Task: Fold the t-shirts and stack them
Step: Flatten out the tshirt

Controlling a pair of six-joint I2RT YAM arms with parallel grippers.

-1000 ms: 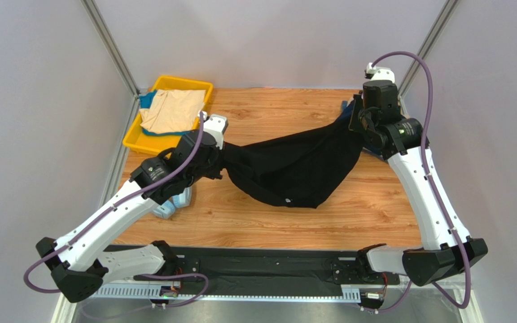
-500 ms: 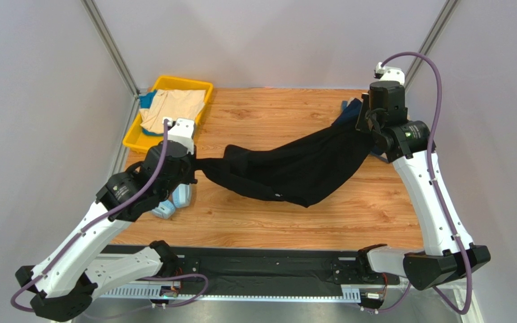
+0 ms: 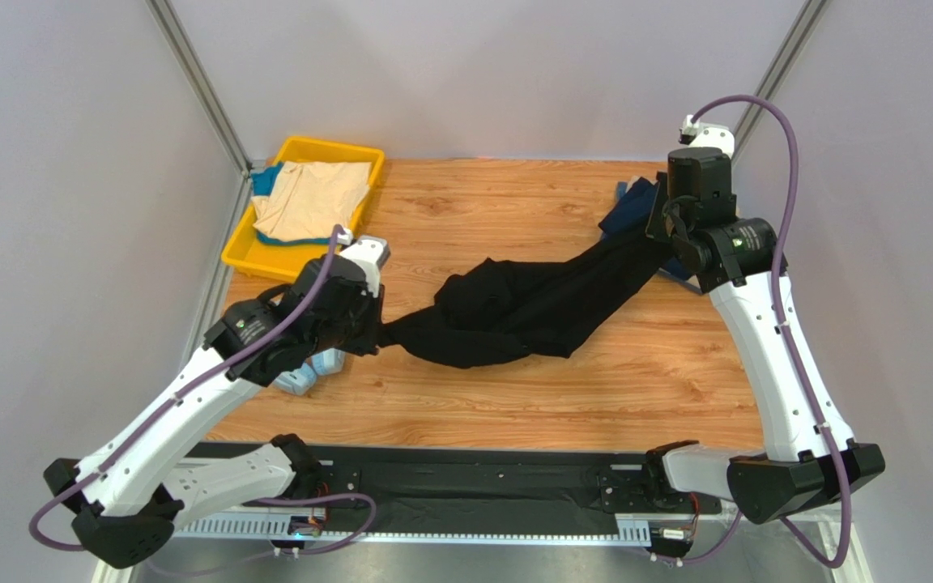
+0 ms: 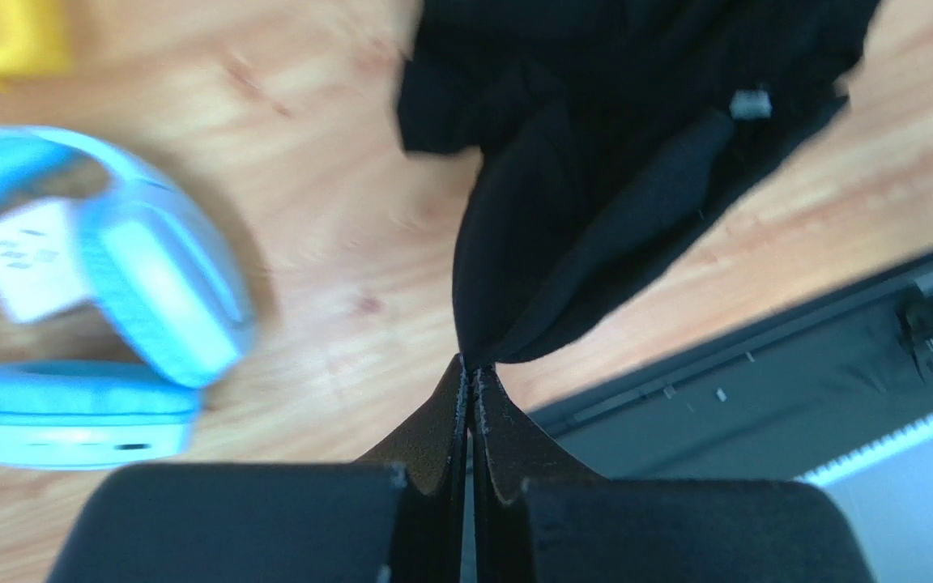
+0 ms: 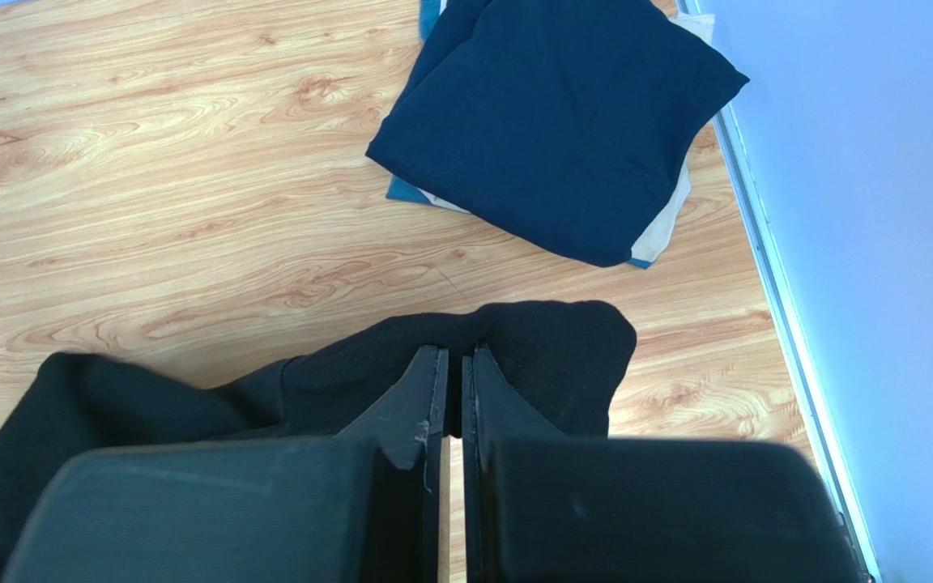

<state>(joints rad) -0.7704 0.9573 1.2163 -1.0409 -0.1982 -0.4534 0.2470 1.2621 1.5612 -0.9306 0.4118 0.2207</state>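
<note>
A large black t-shirt (image 3: pixel 502 310) hangs stretched between both grippers, its middle bunched low over the wooden table. My left gripper (image 3: pixel 377 330) is shut on one corner of it, and the left wrist view shows the cloth (image 4: pixel 605 158) pinched at the gripper's tips (image 4: pixel 469 362). My right gripper (image 3: pixel 658 233) is shut on the other end, where black cloth (image 5: pixel 557 352) wraps the tips (image 5: pixel 454 352). A folded navy t-shirt (image 5: pixel 563 115) tops a small stack (image 3: pixel 627 204) at the back right. A beige t-shirt (image 3: pixel 310 198) lies in the yellow tray.
The yellow tray (image 3: pixel 240 255) sits at the table's back left corner. Light-blue headphones (image 4: pixel 94 316) lie on the wood just under my left arm (image 3: pixel 313 367). A black rail (image 3: pixel 471 480) runs along the near edge, and grey walls close both sides.
My left gripper swung out to the left, then came back lower and nearer with the shirt corner. The black shirt sagged and bunched. The right gripper shifted slightly right and then held.
</note>
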